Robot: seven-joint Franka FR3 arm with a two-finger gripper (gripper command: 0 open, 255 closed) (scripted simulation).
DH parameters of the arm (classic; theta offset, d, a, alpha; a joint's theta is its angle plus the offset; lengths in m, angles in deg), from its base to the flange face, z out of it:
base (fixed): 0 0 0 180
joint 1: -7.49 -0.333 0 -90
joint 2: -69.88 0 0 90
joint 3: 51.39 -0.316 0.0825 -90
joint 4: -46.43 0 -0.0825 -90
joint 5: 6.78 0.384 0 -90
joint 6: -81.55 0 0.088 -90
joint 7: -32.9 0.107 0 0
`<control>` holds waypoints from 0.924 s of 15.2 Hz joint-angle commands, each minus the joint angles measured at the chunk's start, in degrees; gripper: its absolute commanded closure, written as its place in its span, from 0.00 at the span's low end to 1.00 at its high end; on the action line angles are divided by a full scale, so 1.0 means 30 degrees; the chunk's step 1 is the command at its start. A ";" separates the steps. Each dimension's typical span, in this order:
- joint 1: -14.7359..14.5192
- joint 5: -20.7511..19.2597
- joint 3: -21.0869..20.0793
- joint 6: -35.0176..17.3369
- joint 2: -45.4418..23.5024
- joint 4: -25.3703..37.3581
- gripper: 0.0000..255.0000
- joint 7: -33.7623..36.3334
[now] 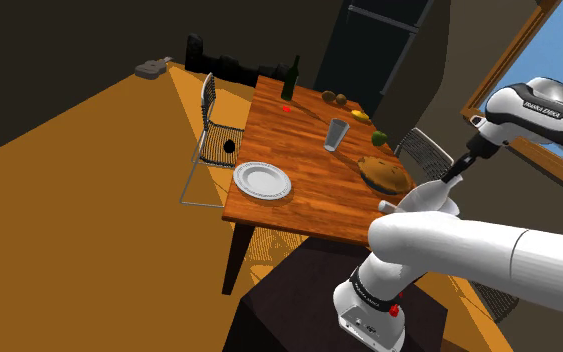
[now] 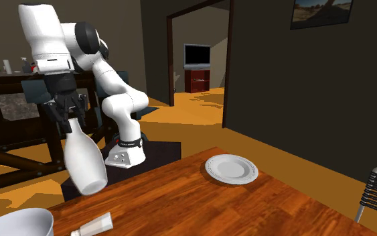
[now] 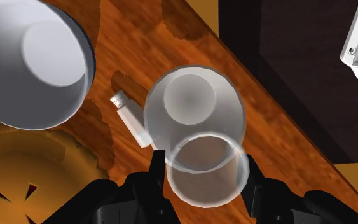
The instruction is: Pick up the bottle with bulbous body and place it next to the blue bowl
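Note:
A white bottle (image 2: 85,162) with a narrow neck and a bulbous body hangs tilted above the near edge of the wooden table (image 2: 200,201). My gripper (image 2: 69,119) is shut on its neck. In the wrist view the fingers (image 3: 157,164) clasp the neck ring of the bottle (image 3: 193,105), and the body swells below it. In the shoulder view the gripper (image 1: 454,172) holds the bottle (image 1: 421,198) just past the table's corner nearest the stand. A pale bowl (image 3: 31,57) with a dark rim stands on the table beside the bottle and shows again as the bowl (image 2: 13,224).
A small white shaker (image 3: 130,118) lies on the table between the bowl and the bottle. A pie (image 1: 384,175) sits close by. Farther off are a white plate (image 1: 262,180), a glass (image 1: 336,133), a dark bottle (image 1: 291,80) and a wire chair (image 1: 209,130).

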 commanded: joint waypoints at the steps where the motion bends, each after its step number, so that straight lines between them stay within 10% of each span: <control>1: 0.0056 -0.0218 0.0277 -0.0451 0.0023 -0.0423 1.00 -0.0012; 14: 0.0232 -0.1646 0.2202 -0.3427 -0.0237 -0.2939 1.00 0.0071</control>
